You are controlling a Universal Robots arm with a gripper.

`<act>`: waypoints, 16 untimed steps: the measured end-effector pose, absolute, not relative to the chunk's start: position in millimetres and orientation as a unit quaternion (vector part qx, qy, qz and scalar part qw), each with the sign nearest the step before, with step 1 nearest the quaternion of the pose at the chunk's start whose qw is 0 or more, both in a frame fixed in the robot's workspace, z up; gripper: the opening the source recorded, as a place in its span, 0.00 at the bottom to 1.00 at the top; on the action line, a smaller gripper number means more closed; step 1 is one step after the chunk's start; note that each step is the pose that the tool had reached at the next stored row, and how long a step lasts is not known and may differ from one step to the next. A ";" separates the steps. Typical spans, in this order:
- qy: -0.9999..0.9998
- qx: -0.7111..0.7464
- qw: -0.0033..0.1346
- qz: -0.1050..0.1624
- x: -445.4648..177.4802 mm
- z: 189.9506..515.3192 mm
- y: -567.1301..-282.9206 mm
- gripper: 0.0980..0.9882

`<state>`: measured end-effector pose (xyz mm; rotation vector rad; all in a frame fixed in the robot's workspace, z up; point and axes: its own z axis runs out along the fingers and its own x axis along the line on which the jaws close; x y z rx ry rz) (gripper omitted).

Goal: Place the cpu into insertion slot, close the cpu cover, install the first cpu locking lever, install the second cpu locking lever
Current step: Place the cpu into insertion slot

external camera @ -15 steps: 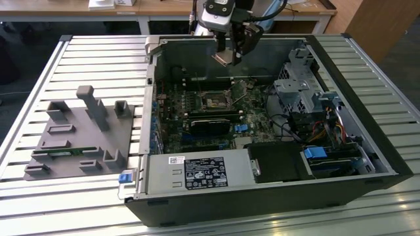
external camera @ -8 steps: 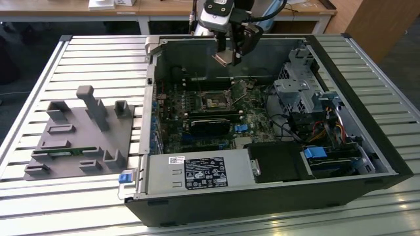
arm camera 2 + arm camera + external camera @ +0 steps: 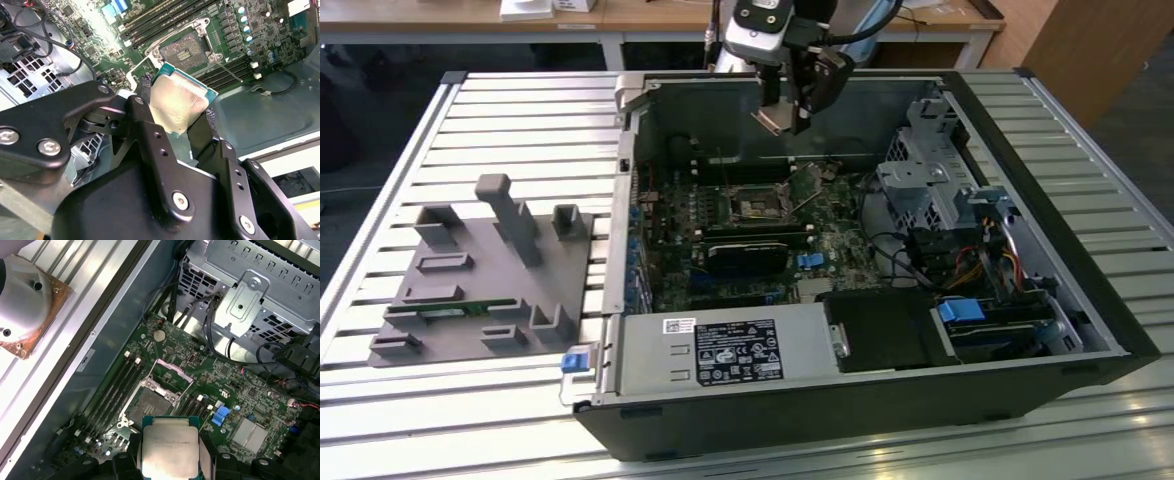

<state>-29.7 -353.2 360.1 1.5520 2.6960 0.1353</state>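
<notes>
Okay, so the cpu (image 3: 180, 102) is seen clamped by its edges between the black fingers (image 3: 150, 135) of the gripper (image 3: 781, 122), metal top facing the camera in both wrist views (image 3: 169, 450), so the jaws are clenched on the chip and nothing is released. In the exterior view the gripper is hung up in the air over the open computer case (image 3: 1067, 300), at roughly 12 o'clock from the insertion slot (image 3: 758, 205) and well apart from it. The chip is not seated: the slot (image 3: 147, 405) is left bare, its dark square showing inside the silvery rim on the green board (image 3: 235, 390). The cpu cover (image 3: 170, 367) looks to be swung up and open just beside the socket, though the exact tilt can't be told. In the second wrist view the slot (image 3: 187, 50) is found past the chip's far edge, with a clear gap between them. The black labelled power-supply box (image 3: 720, 350) is parked at about 6 o'clock from the slot, and a grey fixture (image 3: 480, 285) is laid on the slatted table (image 3: 520, 110) at about 9 o'clock from the case.
</notes>
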 end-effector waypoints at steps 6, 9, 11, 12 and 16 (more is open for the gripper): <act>0.862 0.506 0.014 0.043 -29.7 359.8 -353.2 0.50; 0.859 0.509 0.014 0.043 -29.7 359.7 -353.2 0.50; 0.858 0.512 0.015 0.043 -29.7 359.6 -353.2 0.50; 0.857 0.513 0.015 0.043 -29.7 359.5 -353.2 0.50; 0.854 0.518 0.015 0.043 -29.7 359.3 -353.2 0.50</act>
